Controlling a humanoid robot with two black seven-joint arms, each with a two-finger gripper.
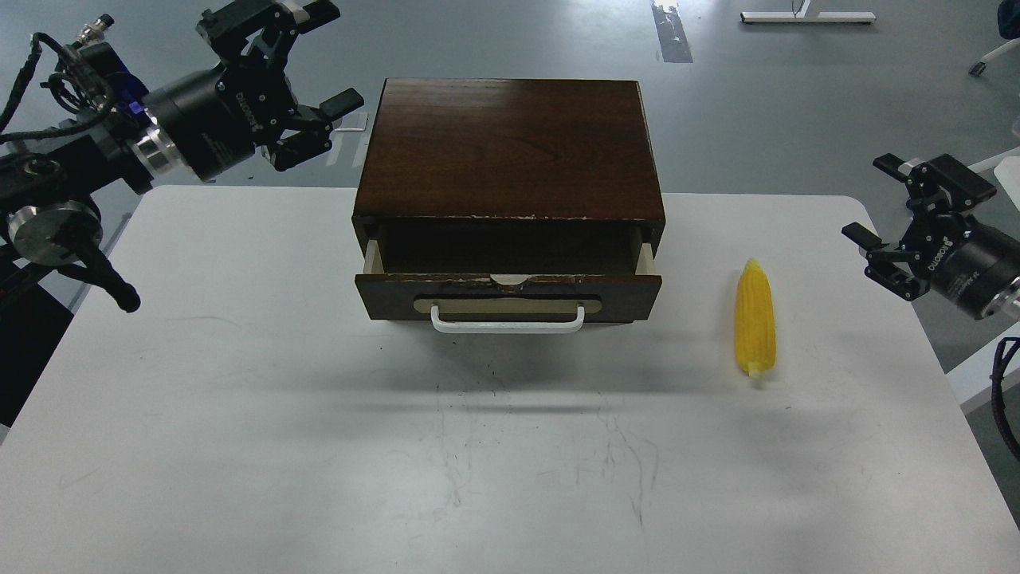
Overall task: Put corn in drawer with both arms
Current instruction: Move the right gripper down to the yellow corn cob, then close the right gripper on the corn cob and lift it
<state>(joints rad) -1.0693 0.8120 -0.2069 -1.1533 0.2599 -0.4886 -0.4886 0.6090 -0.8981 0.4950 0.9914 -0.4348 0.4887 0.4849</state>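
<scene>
The yellow corn [755, 320] lies on the white table [239, 446], tip pointing away, to the right of the cabinet. The dark brown drawer [508, 293] is pulled partly out of the boxy cabinet [510, 147]; its white bar handle [508, 322] faces me and its inside looks dark and empty. My left gripper [307, 76] is open and empty, raised at the far left of the cabinet. My right gripper [896, 219] is open and empty, over the table's right edge, to the right of the corn.
The grey floor lies beyond the table's far edge. A strip of tape [672, 32] and a white frame base [806, 14] are on the floor far behind. Black cables [1000, 391] hang at the right edge.
</scene>
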